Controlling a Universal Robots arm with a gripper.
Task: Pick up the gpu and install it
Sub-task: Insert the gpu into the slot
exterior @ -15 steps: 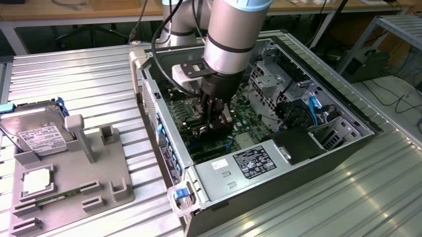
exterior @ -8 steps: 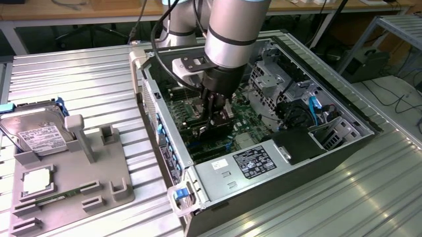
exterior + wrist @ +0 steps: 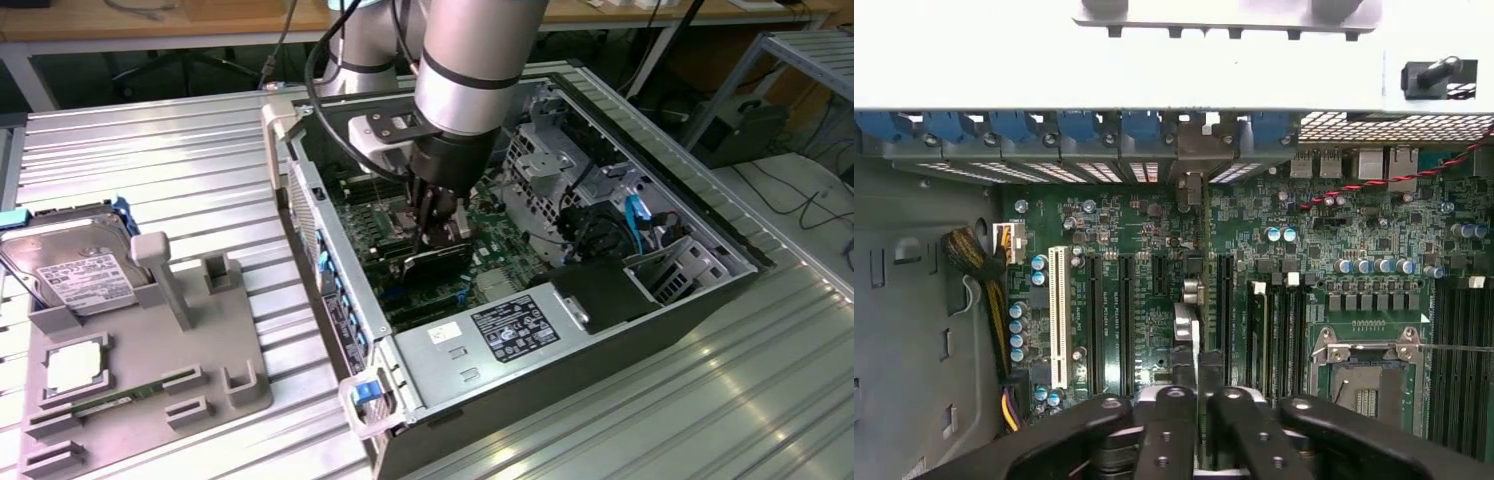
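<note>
I see a ribbed metal surface (image 3: pixel 160 170) of pale slats running across the scene. On it, toward the exterior view's right, lies an open computer case (image 3: pixel 694 300), its side panel off and its inside facing up. Toward the exterior view's left, just beside the case, a grey parts holder (image 3: pixel 200 370) rests flat on the slats. A silver hard drive (image 3: pixel 74 270) with a white label leans in that holder's far end.

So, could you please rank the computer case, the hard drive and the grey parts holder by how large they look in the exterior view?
1. computer case
2. grey parts holder
3. hard drive

The hard drive is partly hidden by the holder, yet clearly looks smallest.
</note>
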